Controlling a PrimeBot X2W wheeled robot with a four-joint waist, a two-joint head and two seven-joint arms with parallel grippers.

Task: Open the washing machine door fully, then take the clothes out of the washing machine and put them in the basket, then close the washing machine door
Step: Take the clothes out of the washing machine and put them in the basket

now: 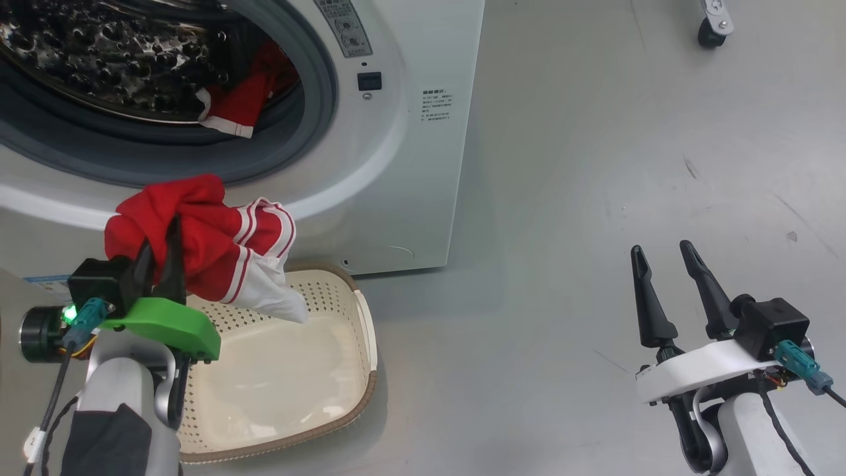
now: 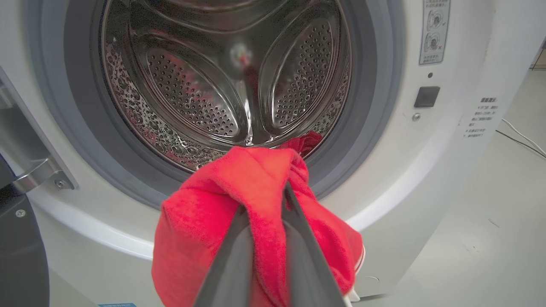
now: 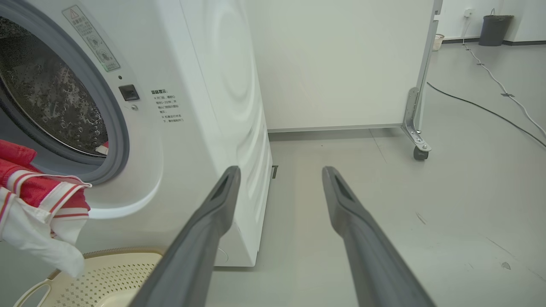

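1. Where the left gripper (image 1: 162, 238) is raised at the lower left of the head view, its two dark fingers are drawn narrow and clamped on a bunched red garment (image 1: 218, 244) with white trim bands; in the left wrist view the fabric (image 2: 204, 226) is seen pinched at the gripper (image 2: 264, 198) and folded over both fingers
2. The right gripper (image 1: 661, 248) is held low at the robot's right above the grey floor (image 1: 562, 297), its fingers spread wide with nothing between them, as is also seen in the right wrist view (image 3: 281, 170)
3. The held garment is hung above the rear part of the basket (image 1: 370, 344), its white end drooping toward the perforated inside; whether it touches the basket cannot be told
4. The basket is set on the floor just in front of the washing machine (image 1: 410, 165), below its round port
5. The port is uncovered, and the dimpled steel drum (image 2: 213, 85) is seen inside the grey rubber rim (image 2: 371, 106); a metal hinge (image 2: 38, 175) and a dark edge of the washing machine door (image 2: 17, 256) are seen at the left edge of the left wrist view, swung clear of the port
6. A second red garment (image 1: 244, 99) with a white band is lying at the lower right of the drum, beside the rubber rim
7. Beyond the machine, a white panel (image 3: 341, 64) on a caster (image 3: 420, 153), a cable (image 3: 490, 111) laid along the floor and a dark bin (image 3: 495, 30) are seen
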